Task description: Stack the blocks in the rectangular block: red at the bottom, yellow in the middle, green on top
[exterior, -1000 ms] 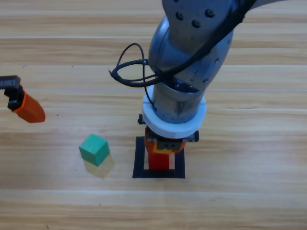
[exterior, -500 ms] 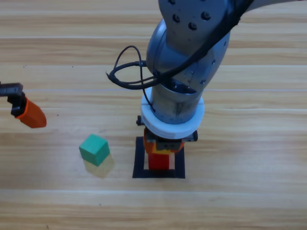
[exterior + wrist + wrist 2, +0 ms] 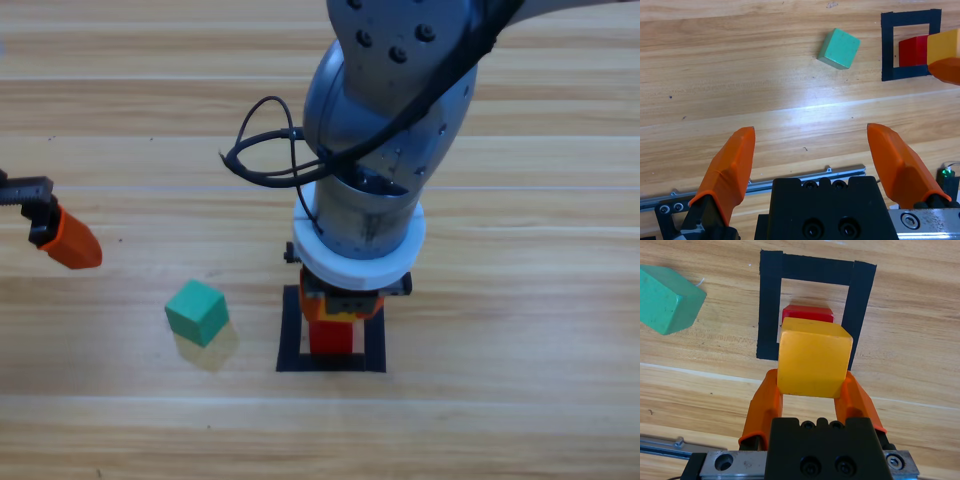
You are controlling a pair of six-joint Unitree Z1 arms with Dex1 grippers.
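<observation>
In the right wrist view, the right gripper (image 3: 812, 390) has its fingers clamped on the yellow cube (image 3: 813, 359), one finger on each side. Just beyond it, the red cube (image 3: 807, 313) sits inside the black tape outline (image 3: 771, 310) on the tabletop (image 3: 910, 340); whether the two cubes touch cannot be told. The green cube (image 3: 197, 311) lies on the wood to the left of the outline. Farther left, the left gripper (image 3: 68, 240) waits with its fingers (image 3: 730, 170) wide apart, holding nothing.

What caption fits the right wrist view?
Right gripper holds the yellow cube over the red cube inside the tape square.
</observation>
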